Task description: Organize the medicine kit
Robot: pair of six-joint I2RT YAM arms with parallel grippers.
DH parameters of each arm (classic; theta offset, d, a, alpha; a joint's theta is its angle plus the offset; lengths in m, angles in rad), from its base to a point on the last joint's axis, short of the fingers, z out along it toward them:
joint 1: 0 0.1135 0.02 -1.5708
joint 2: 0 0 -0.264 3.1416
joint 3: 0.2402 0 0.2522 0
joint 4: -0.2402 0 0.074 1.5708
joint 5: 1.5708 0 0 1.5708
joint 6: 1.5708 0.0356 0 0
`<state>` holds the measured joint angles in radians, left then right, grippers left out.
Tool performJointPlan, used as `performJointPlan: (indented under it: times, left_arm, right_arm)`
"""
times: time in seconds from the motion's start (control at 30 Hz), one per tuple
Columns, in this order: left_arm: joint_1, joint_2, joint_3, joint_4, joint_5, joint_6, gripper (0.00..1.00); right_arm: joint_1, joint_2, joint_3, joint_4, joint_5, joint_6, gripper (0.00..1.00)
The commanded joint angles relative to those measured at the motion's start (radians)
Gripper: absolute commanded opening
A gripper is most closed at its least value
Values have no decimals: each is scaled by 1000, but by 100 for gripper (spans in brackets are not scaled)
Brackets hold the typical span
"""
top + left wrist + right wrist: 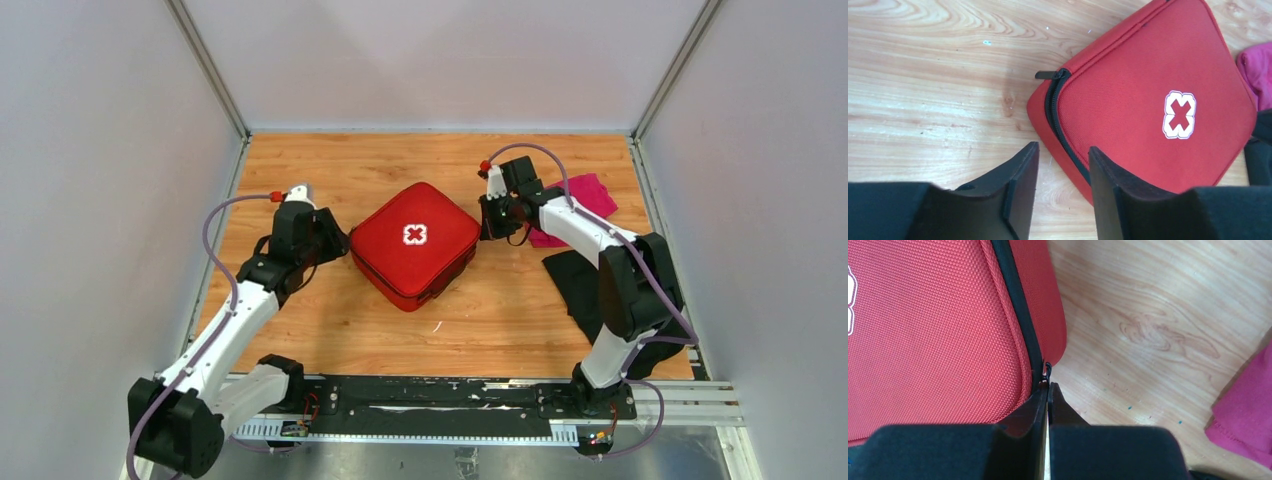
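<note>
Now the left gripper (1063, 152) holds its two black fingers apart with nothing between them. It is well above the wooden table (500, 320), just beside the left corner of the medicine kit (415, 245). The kit is a rounded-square red fabric zip case with a white cross on its lid. It lies flat and closed in the middle of the table, turned like a diamond. A black zip tab (1045, 75) sticks out from the kit's edge, a little beyond this gripper.

At the kit's right corner the right gripper (1048, 386) has its fingers pressed together. Their tips meet the small black zip pull (1048, 371) on the seam; whether they pinch it I cannot tell.

Bare wood shows along the kit's near and far edges. To the right of the kit, behind the right arm, lie a crumpled magenta cloth (590, 195) and a flat black cloth (575, 275), both apart from the kit.
</note>
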<state>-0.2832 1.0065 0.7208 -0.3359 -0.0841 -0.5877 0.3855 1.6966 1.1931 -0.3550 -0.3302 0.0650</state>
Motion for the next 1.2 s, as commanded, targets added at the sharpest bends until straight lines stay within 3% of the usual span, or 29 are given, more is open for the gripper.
performJointPlan:
  times: [0.0,0.2,0.33,0.5,0.83,1.17]
  left_arm:
    - [-17,-51,43,-103,-30,75,50]
    - [-199,-10,107,-80,-59,248,57]
    - [-414,101,194,-93,-167,406,59]
    - [-580,265,273,-99,-217,524,60]
    - [-684,388,282,-32,-116,586,61]
    - [-699,456,272,-31,-176,585,62]
  right_arm:
    - [-11,30,52,-2,15,-48,0]
    - [-11,36,51,-2,8,-46,0]
    - [-12,39,43,-2,5,-28,0]
    - [-11,45,32,-4,5,-25,0]
    - [-11,49,24,-6,13,-23,0]
    - [-11,29,9,-6,31,-11,0]
